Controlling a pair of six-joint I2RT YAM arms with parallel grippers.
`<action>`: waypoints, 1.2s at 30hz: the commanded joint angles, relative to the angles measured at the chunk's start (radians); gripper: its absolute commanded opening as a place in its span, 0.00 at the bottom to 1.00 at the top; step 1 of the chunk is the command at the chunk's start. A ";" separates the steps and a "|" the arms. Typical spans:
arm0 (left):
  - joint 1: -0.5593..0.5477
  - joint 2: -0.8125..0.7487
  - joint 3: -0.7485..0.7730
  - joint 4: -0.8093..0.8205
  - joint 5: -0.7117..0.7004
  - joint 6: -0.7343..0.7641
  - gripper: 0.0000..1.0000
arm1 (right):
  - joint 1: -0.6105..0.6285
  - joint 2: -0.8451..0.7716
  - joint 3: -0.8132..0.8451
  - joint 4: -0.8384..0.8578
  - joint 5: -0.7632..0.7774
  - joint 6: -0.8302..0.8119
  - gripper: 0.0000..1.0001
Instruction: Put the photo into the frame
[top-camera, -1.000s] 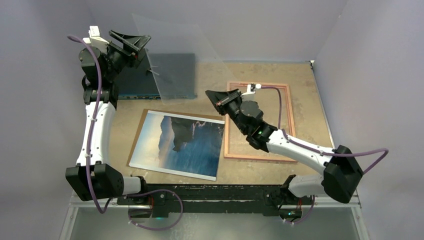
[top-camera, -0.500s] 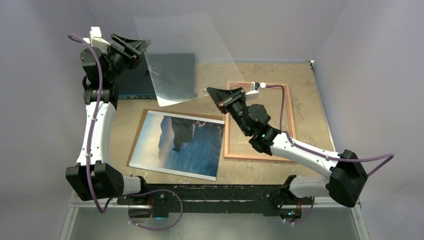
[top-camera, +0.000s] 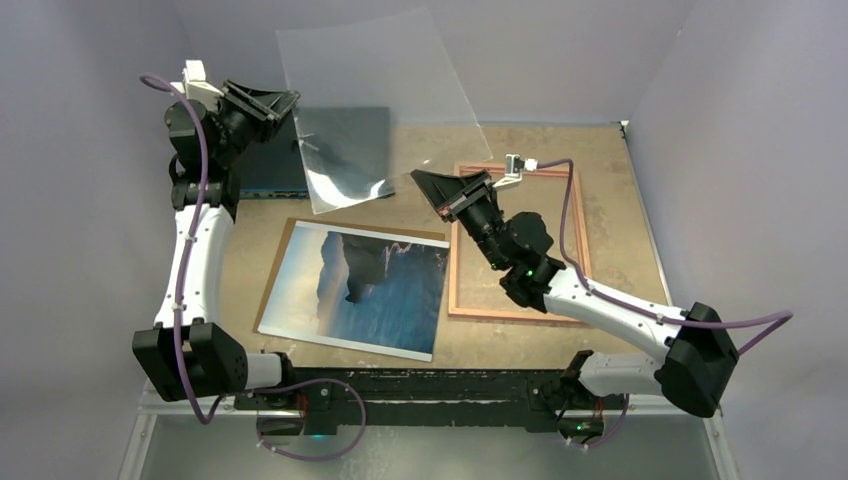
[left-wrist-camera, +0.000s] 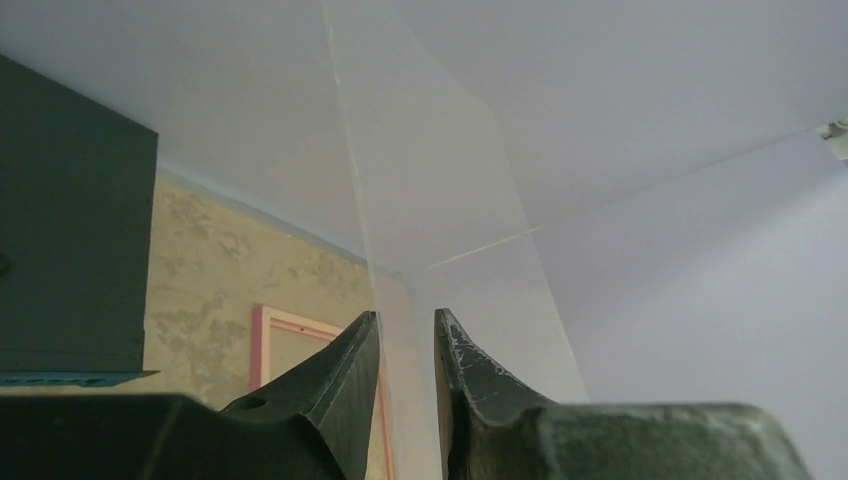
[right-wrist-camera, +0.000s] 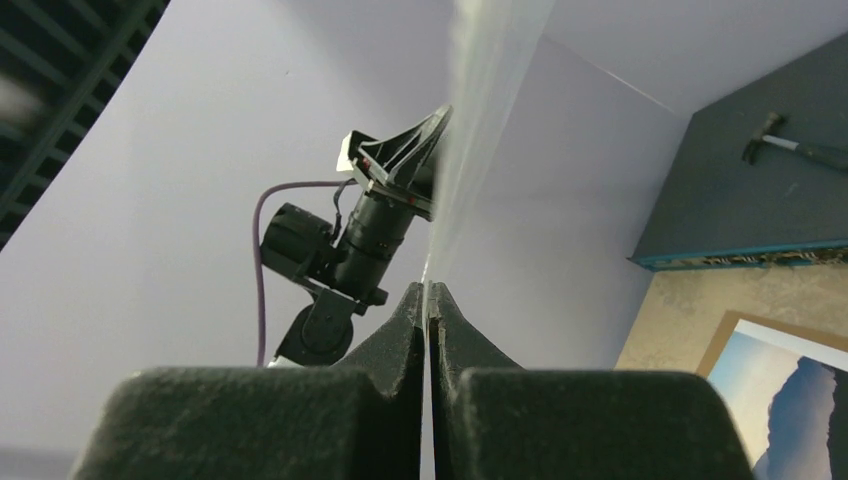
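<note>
1. Soft, even light; its source is out of view, and only faint shadows lie on the table.
2. The clear pane carries a pale sheen near its lower edge.
3. Close to my right wrist camera its edge blurs.

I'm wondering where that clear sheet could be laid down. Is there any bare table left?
Only narrow strips: between the frame and the table's right edge, and along the near edge in front of the frame. The left half is crowded: the photo on its brown board, with the dark box behind. The right arm lies across the frame.
</note>
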 joint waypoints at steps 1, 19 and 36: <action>0.002 -0.012 -0.008 0.160 0.104 -0.098 0.22 | 0.008 0.004 0.021 0.104 -0.081 -0.075 0.00; 0.000 -0.012 0.025 0.338 0.263 -0.246 0.25 | 0.004 -0.076 0.064 0.068 -0.196 -0.262 0.00; 0.002 -0.006 0.125 0.351 0.296 -0.130 0.00 | -0.062 -0.165 0.015 -0.194 -0.339 -0.228 0.85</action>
